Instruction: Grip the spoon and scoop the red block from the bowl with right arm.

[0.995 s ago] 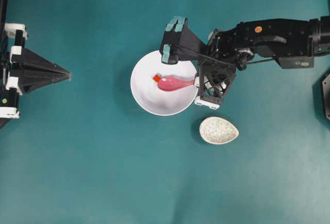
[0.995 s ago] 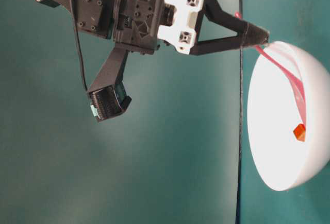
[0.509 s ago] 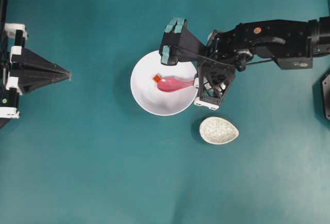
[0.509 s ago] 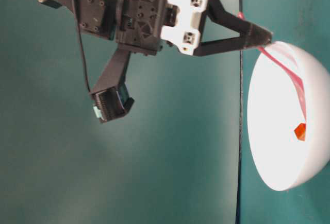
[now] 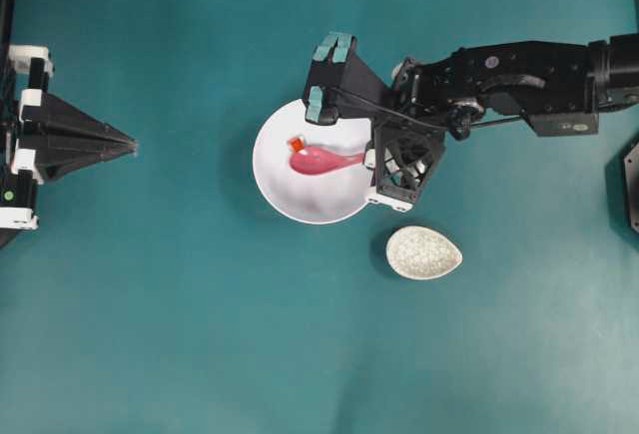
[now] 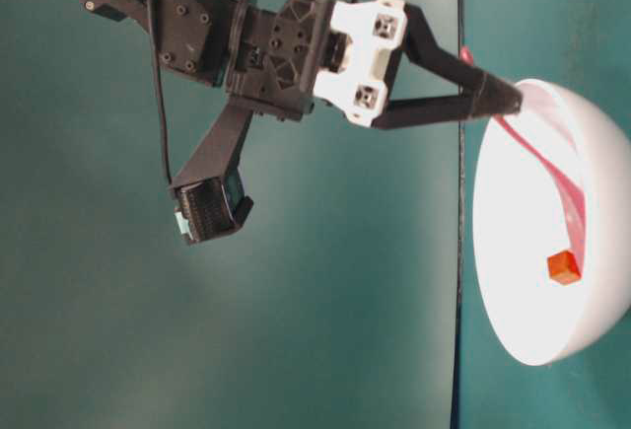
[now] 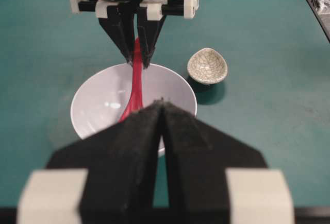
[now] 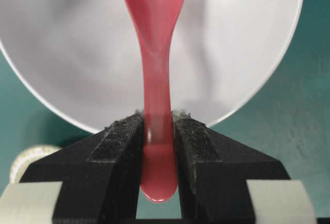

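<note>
The white bowl (image 5: 275, 195) sits mid-table. My right gripper (image 5: 372, 159) is shut on the handle of the pink-red spoon (image 5: 319, 161) at the bowl's right rim. The wrist view shows the handle (image 8: 156, 131) pinched between the black fingers (image 8: 121, 136). The scoop reaches down inside the bowl (image 6: 523, 281). The small red block (image 5: 297, 143) lies on the bowl's inner wall at the tip of the scoop (image 6: 563, 267), beside it rather than in it. My left gripper (image 5: 132, 145) is shut and empty, far to the left, pointing at the bowl (image 7: 98, 100).
A small oval crackle-patterned dish (image 5: 424, 252) stands just right of and below the bowl, close under the right gripper's body. It also shows in the left wrist view (image 7: 207, 67). The right arm's teal-padded part (image 5: 321, 105) overhangs the bowl's upper rim.
My right gripper has moved left, pushing the spoon farther across the bowl. The red block has shifted left and slightly up, staying at the scoop's tip. The left arm has not moved.
</note>
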`<act>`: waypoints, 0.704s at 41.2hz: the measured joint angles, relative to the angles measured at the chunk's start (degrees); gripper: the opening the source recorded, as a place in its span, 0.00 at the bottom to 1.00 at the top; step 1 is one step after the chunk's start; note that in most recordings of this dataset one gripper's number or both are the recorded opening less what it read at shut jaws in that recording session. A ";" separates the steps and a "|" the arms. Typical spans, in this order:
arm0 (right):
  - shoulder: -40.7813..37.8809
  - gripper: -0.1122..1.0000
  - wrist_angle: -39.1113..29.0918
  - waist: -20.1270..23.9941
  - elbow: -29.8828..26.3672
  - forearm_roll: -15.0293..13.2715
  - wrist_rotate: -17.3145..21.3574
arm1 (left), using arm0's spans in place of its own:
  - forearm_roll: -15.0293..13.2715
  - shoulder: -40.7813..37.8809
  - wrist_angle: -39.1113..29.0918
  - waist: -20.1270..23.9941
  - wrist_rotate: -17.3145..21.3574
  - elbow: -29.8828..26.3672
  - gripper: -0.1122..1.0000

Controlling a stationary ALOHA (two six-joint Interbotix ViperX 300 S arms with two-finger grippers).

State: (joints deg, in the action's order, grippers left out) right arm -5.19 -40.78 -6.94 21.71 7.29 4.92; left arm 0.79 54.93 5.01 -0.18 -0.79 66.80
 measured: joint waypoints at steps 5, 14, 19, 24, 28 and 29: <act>-0.09 0.32 1.32 0.00 0.00 0.09 0.18 | 0.00 0.00 0.00 0.00 0.00 0.00 0.10; -0.09 0.32 0.44 -0.09 0.00 0.09 0.26 | 0.00 0.00 0.00 0.00 0.00 0.00 0.10; -0.09 0.32 -2.90 -0.18 0.18 0.09 0.35 | 0.09 0.00 0.00 0.00 0.00 0.00 0.10; -0.09 0.32 -4.75 -0.18 0.53 0.09 0.44 | 0.00 0.00 0.00 0.00 0.00 0.00 0.10; -0.09 0.32 -5.27 -0.09 0.62 0.09 0.44 | 0.00 0.00 0.00 0.00 0.00 0.00 0.10; 0.00 0.32 -5.36 -0.09 0.62 0.09 0.44 | 0.09 0.00 0.00 0.00 0.00 0.00 0.10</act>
State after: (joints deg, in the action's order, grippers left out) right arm -5.19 -46.14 -7.03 22.32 7.38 5.36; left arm 0.88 54.93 5.01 -0.18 -0.79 66.80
